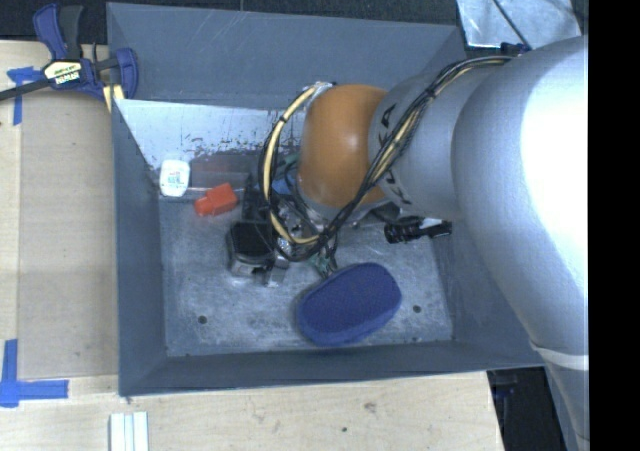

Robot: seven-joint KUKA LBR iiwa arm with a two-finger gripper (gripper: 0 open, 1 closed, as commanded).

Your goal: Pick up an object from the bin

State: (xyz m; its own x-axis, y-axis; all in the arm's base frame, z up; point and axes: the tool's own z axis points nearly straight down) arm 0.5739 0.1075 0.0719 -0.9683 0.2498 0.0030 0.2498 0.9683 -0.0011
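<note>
My gripper is a dark block low over the bin floor, left of centre, under the orange wrist cover. A small orange-red block lies just up and left of it, close to touching. Beyond that, a clear tube with a white labelled cap rests against the back-left wall. A dark blue oval pad lies on the floor to the lower right of the gripper, a short gap away. Whatever sits directly beneath the gripper is hidden by its body.
A black pen-like thing with a pale tip shows at the right, beside the arm. The arm and its cables cover the bin's back right. Bare floor lies along the front left.
</note>
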